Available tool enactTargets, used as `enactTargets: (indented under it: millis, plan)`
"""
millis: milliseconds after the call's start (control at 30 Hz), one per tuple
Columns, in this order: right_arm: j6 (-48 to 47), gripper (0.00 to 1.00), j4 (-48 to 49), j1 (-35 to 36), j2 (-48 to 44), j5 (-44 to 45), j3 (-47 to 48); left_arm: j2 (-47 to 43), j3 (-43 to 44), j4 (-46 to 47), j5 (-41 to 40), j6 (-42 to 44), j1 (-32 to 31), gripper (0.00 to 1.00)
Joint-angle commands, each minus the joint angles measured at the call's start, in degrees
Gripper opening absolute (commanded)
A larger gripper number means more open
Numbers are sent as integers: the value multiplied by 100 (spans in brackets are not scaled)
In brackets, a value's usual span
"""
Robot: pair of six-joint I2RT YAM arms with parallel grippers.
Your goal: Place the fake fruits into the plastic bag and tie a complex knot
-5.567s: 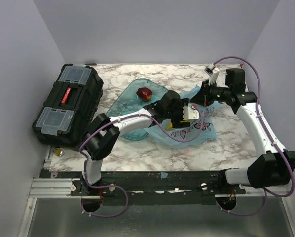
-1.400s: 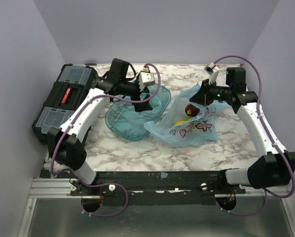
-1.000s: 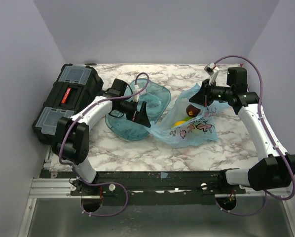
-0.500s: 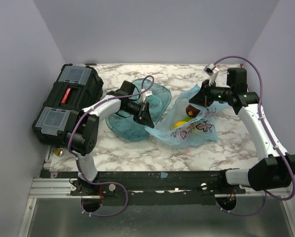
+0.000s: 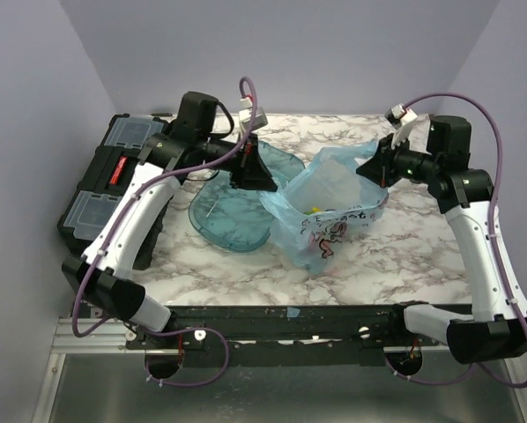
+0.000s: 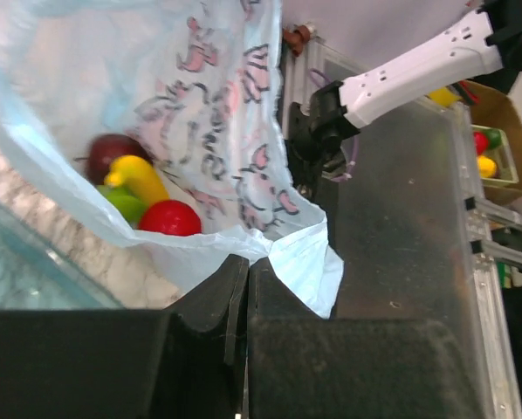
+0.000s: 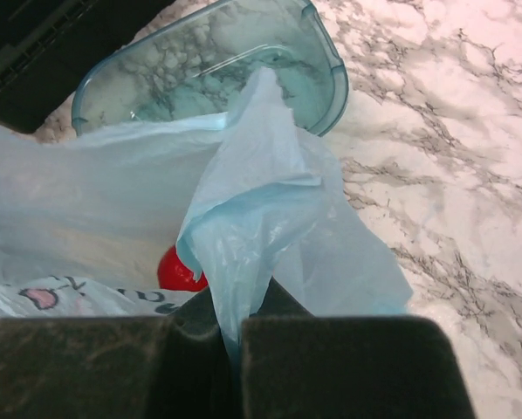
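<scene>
My left tool [image 6: 243, 269] is clamped on one edge of the plastic bag [image 6: 217, 105], its fingers pressed together with the thin blue film pinched between them. My right tool [image 7: 230, 325] is closed in the same way on a gathered fold of the opposite rim. From above, the bag hangs stretched between the two tools with its mouth held open over the marble worktop [image 5: 404, 256], just right of the teal tray [image 5: 233, 216]. I cannot tell whether the bag's bottom touches the worktop.

The fruits sit low inside the bag. Through the open mouth my left wrist camera shows the dark maroon fruit [image 6: 113, 150], the yellow banana [image 6: 140, 179] lying against it, the green piece [image 6: 126, 207] under the banana, and the bright red fruit [image 6: 169, 218] touching both. My right wrist camera shows only the red one, behind the fold. The neck is open, not yet twisted or tied. A black toolbox [image 5: 114, 189] lies along the worktop's left edge, well apart from the bag.
</scene>
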Motion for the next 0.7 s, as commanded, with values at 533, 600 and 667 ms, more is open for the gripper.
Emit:
enactTargets:
  millis: [533, 600, 667]
  plan:
    - [635, 66, 257, 44, -115, -473, -149, -699, -744, -907, -1450, 1607, 1055, 0]
    - [640, 65, 258, 43, -146, -471, -12, -801, -888, -823, -1597, 1631, 980, 0]
    - [636, 56, 234, 44, -175, -443, 79, -799, -908, -811, -1673, 1618, 963, 0]
